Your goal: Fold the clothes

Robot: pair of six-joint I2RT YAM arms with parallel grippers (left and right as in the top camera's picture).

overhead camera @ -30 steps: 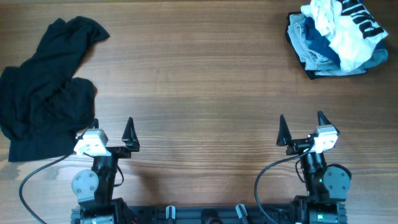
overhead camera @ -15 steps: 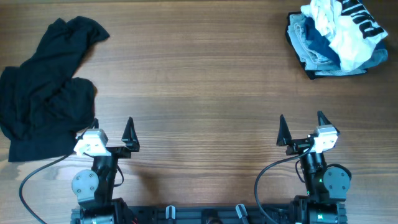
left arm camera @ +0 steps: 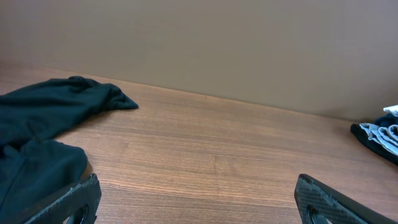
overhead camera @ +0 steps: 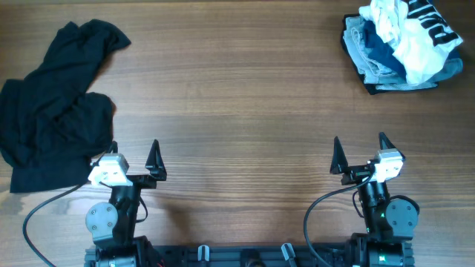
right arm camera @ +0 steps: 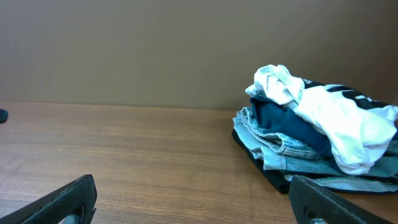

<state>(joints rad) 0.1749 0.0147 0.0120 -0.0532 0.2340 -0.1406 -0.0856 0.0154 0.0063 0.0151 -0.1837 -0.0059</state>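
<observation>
Left claw [overhead camera: 133,150], at the near edge of the wooden table [overhead camera: 237,96], is spread wide and holds nothing. Its outer finger appears by the near edge of the black garment [overhead camera: 56,104] in the picture; whether they touch cannot be told. The garment lies crumpled and unfolded on the table's left side, stretching from near the claw to the far left corner. Right claw [overhead camera: 359,142] is also spread wide and empty, above bare wood. In the far right corner sits a pile of clothes [overhead camera: 401,44], white, black-lettered and light blue, well apart from the 2 claws.
</observation>
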